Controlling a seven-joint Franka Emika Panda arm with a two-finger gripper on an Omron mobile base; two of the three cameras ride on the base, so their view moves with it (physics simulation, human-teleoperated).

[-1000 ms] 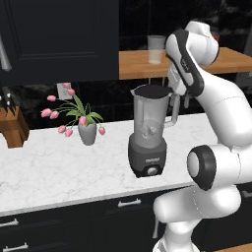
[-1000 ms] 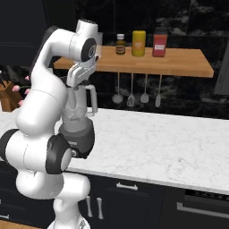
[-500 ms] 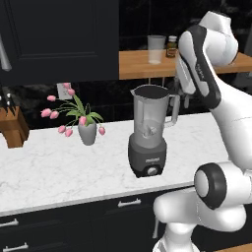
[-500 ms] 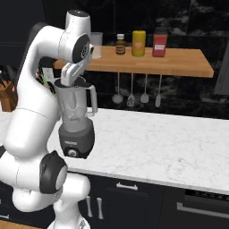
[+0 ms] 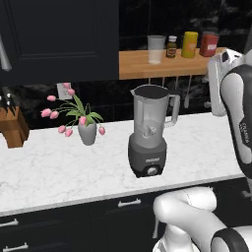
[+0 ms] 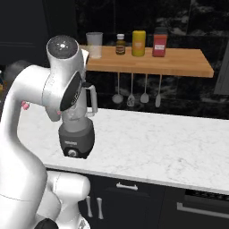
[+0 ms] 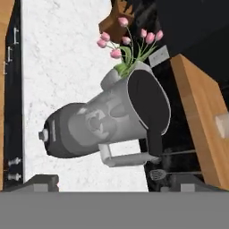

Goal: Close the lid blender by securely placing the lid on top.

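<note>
Sitting flush on the blender (image 7: 107, 123) mouth, lid (image 7: 150, 102) looks placed; end effector (image 7: 107, 181) open, empty.

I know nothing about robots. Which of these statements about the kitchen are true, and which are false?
1. The flat round black lid covers the mouth of the tall translucent grey blender. True.
2. The claw is clamped on the lid. False: it is open, holds nothing and is clear of the blender.
3. A grey vase of pink tulips stands on the white marble counter beside the blender. True.
4. The wooden shelf carries one item. False: it carries a clear cup and three containers.
5. The blender lies on its side. False: both base views show it upright.
</note>
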